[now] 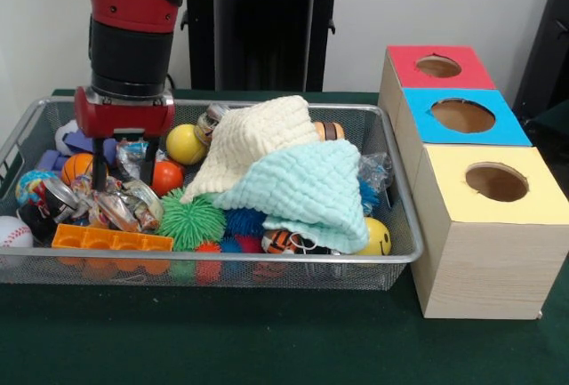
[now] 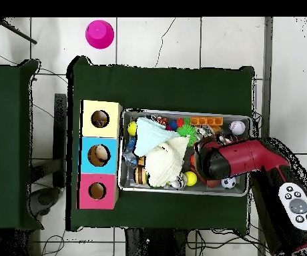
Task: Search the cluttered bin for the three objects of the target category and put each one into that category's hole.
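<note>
Over the end of the wire bin (image 1: 391, 256) farthest from the holed boxes (image 1: 484, 225), we have the gripper (image 1: 124, 164) lowered, fingers spread and empty; we judge the search underway, next closing on the crinkly wrappers beneath it

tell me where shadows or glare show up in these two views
Front view: soft, even light; the mesh bin casts a faint shadow on the green cloth; crinkly wrappers under the gripper glint. Overhead view: the arm hides the bin's end beneath it; no strong glare.
</note>
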